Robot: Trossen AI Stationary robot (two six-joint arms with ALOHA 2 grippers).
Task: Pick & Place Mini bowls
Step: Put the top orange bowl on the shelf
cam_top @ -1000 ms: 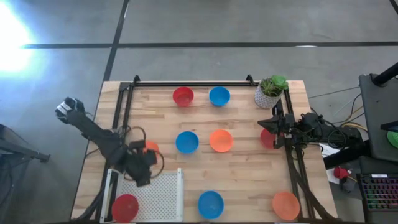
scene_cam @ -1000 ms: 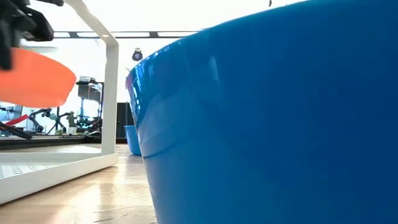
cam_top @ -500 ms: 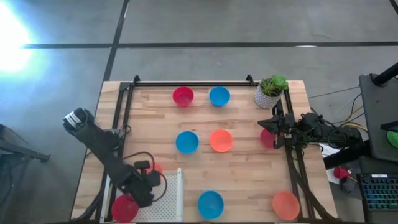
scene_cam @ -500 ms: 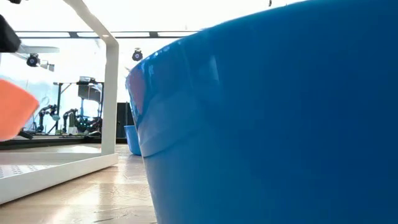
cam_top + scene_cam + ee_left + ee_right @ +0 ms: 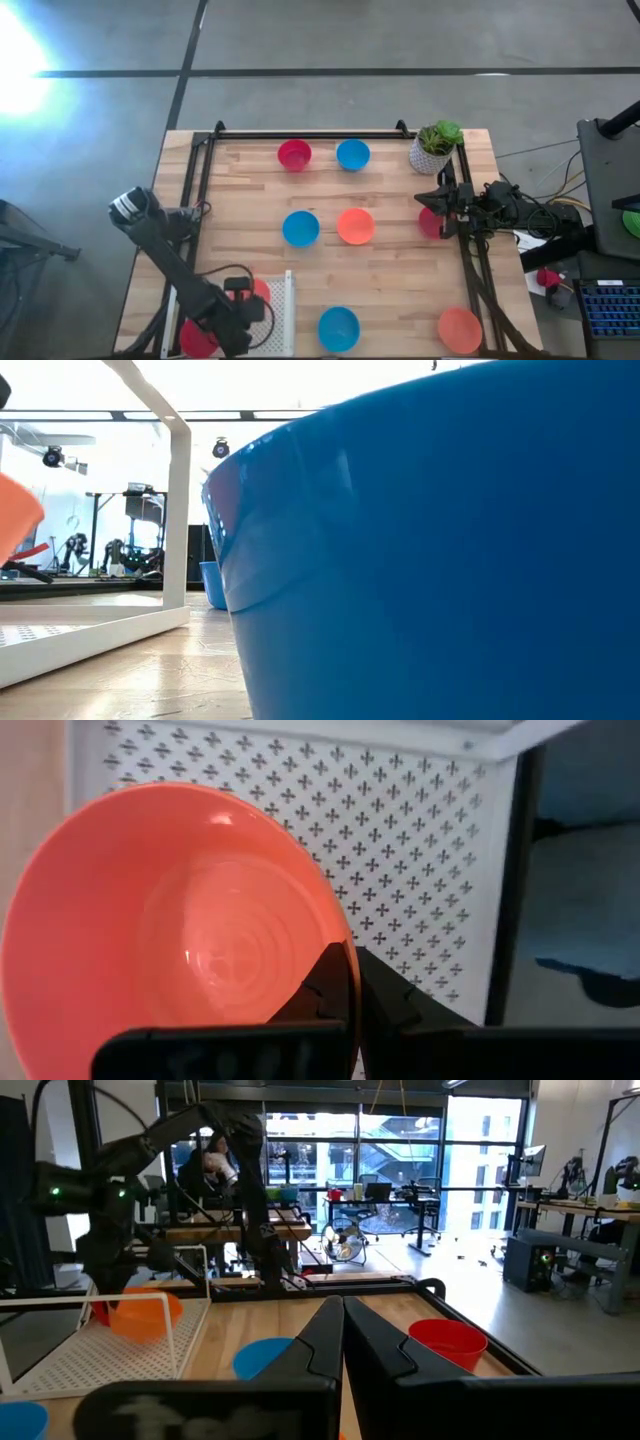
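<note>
My left gripper (image 5: pixel 243 312), closed on the rim of an orange bowl (image 5: pixel 180 915), holds it over the white perforated tray (image 5: pixel 280 310) at the counter's (image 5: pixel 390 270) near-left corner. My right gripper (image 5: pixel 428 198), closed and empty, waits at the right edge. Other bowls lie apart on the counter: two red (image 5: pixel 294 154), three blue (image 5: pixel 352 154), two orange (image 5: pixel 355 226).

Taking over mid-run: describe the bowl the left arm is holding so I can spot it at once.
Find the white perforated tray at the table's near left corner. The left gripper is shut on the rim of an orange mini bowl above it. It is the only orange bowl off the wood; a red bowl lies beside it.
</note>
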